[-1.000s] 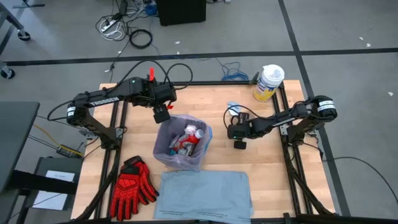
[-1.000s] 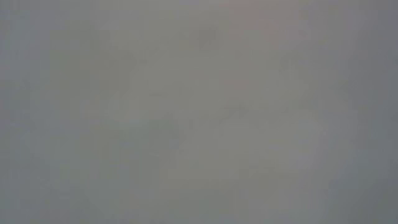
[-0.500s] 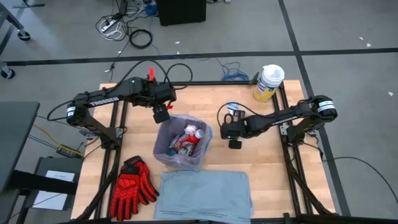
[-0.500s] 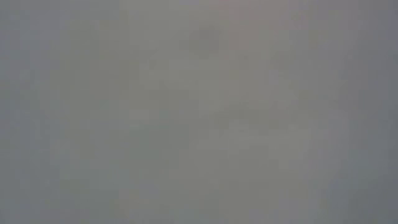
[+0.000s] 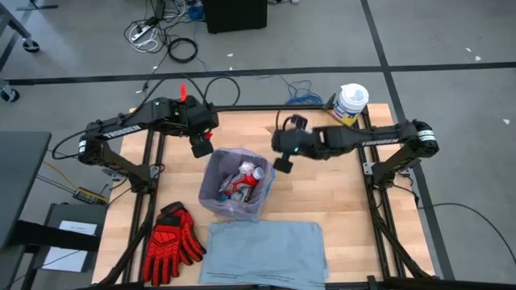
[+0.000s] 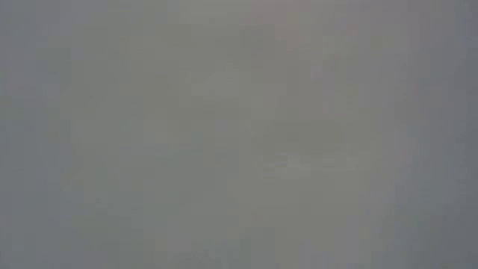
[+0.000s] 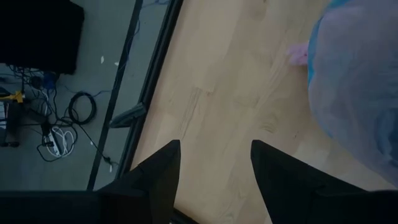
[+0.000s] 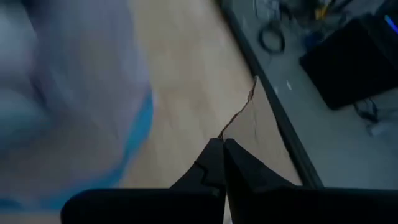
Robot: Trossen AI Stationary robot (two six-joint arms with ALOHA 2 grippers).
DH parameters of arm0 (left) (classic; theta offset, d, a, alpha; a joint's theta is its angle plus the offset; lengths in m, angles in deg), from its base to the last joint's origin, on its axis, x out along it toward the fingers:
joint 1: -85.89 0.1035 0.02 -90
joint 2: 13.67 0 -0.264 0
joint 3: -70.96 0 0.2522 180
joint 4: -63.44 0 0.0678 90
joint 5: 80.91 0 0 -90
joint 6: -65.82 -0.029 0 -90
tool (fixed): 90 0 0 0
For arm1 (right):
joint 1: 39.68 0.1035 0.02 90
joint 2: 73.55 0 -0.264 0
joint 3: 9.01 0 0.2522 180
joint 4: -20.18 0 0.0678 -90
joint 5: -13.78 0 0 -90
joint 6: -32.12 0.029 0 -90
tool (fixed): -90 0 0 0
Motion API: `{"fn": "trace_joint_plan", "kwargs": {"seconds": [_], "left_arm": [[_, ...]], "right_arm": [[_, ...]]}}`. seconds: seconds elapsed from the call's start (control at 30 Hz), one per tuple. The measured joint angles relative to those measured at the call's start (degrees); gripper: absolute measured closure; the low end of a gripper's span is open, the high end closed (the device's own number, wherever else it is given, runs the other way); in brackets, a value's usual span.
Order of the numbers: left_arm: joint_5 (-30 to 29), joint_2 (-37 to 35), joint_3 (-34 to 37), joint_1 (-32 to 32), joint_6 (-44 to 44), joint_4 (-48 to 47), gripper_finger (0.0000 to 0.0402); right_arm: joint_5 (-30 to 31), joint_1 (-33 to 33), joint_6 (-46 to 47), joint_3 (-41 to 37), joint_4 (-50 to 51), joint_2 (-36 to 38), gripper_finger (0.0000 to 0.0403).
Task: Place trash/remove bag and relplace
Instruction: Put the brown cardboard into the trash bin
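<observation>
The bag [image 5: 236, 187] holds the trash [image 5: 245, 179]; I see my left gripper [image 5: 201, 148] beside it, fingers apart, right gripper [image 5: 282, 165] pinched together beside it

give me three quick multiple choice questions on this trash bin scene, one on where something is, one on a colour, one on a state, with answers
1. Where do the red gloves lie?
A. at the table's near left corner, beside the grey-blue liner
B. inside the bin
C. next to the yellow tub

2. What colour is the tub at the table's far right corner?
A. green with a black lid
B. yellow with a white lid
C. plain red

3. How is the right claw?
A. wide open
B. clamped on a bottle
C. shut, holding a torn brown scrap

Answers:
1. A: the red gloves rest left of the grey-blue liner on the table.
2. B: the tub has a yellow body and white lid.
3. C: the right claw has its tips together on a torn brown scrap, up beside the bin; the left claw stands open.
</observation>
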Motion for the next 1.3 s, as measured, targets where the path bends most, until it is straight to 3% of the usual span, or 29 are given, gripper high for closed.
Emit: {"fn": "trace_joint_plan", "kwargs": {"seconds": [0.23, 0.4, 0.7, 0.9, 1.3], "left_arm": [[0.73, -5.11, 0.00, 0.00, 3.05, 0.41, 0.0195], [0.73, -8.76, 0.00, 0.00, 6.14, 0.93, 0.0195], [1.73, -12.35, -0.02, -0.84, 10.62, 0.90, 0.0195], [1.76, -12.26, -0.02, -2.08, 12.02, 0.92, 0.0195], [1.76, -12.09, -0.02, -4.66, 15.37, -0.84, 0.0195]], "right_arm": [[-11.28, -1.06, -0.03, 7.48, -9.57, 0.00, 0.0403], [-23.67, -1.25, 4.03, 7.54, -20.52, -0.38, 0.0403], [-37.62, -1.25, 11.32, 7.54, -30.66, -0.41, 0.0403], [-43.74, -1.28, 13.09, 7.48, -29.69, -1.79, 0.0403], [-55.94, -2.31, 22.53, 7.48, -29.82, -13.08, 0.0399]]}}
